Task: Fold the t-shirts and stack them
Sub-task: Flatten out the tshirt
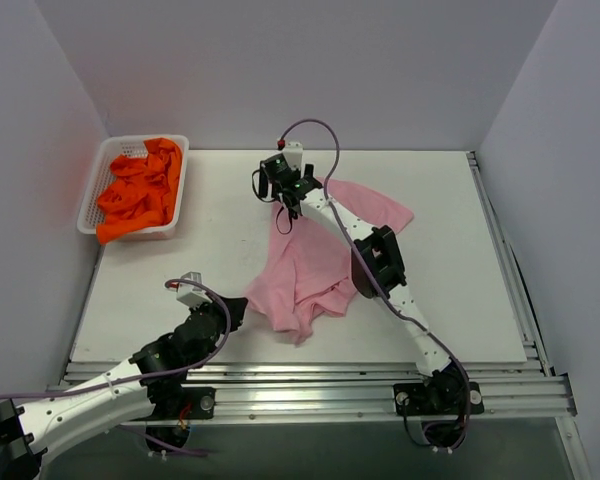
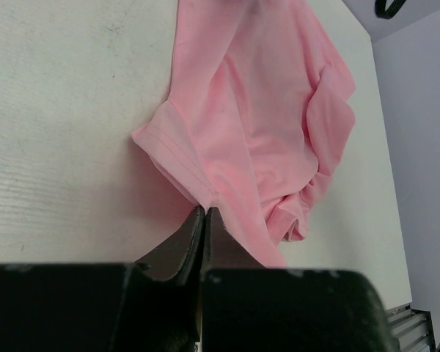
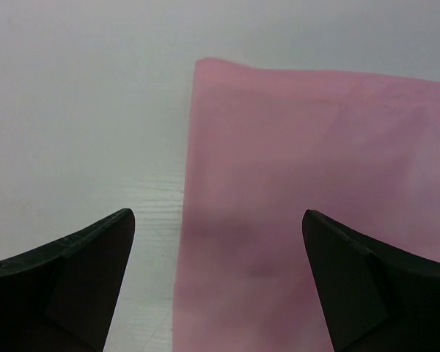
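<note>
The left gripper [image 2: 204, 213] fills the bottom of its own wrist view. Its two dark fingers are pressed together, and the tips are closed on the hem of a sleeve of the pink t-shirt [image 2: 264, 110]. This t-shirt is crumpled, not folded, with wrinkles and a bunched part on its right side. In the top view the left gripper [image 1: 238, 312] is at the near left edge of the pink t-shirt [image 1: 310, 270], which lies around the middle of the white table [image 1: 480, 280] and reaches toward the far right. The right gripper [image 1: 282, 190] is over the far left part of the same shirt. In its wrist view the right gripper [image 3: 218, 213] has the jaws wide apart and holds nothing; the left edge of the pink cloth [image 3: 315, 183] lies below, between them, a little blurred. The orange t-shirts [image 1: 140, 190] are heaped in a white mesh basket [image 1: 150, 234] at the far left corner of the table, well apart from both grippers.
</note>
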Tool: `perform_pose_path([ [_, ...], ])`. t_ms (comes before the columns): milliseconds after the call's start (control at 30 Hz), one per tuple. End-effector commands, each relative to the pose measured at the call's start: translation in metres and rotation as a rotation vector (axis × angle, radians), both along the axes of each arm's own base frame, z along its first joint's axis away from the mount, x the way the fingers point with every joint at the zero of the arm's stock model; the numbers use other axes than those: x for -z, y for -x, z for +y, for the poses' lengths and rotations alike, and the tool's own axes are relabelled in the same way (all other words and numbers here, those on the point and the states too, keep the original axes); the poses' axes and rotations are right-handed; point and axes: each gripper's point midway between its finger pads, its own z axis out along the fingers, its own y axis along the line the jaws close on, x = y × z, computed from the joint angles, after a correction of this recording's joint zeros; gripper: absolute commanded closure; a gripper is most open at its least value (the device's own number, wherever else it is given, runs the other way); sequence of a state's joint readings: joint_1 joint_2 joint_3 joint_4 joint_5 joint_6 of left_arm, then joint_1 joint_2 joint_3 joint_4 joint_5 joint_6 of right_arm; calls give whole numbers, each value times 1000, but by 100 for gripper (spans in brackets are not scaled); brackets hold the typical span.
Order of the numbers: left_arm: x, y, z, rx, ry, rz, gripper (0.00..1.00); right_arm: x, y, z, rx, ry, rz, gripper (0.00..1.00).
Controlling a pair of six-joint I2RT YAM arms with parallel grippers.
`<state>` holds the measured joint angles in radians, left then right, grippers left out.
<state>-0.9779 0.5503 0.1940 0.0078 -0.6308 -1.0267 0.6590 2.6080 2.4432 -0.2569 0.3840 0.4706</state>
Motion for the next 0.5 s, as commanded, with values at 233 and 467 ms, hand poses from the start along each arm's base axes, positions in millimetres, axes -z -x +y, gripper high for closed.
perform_pose_path([
  [233,5,4,5,10,-16,5,98,30,-17,20,-68,-107,4,6],
  [467,10,4,5,10,-26,6,98,32,-29,28,-73,-125,-38,4],
])
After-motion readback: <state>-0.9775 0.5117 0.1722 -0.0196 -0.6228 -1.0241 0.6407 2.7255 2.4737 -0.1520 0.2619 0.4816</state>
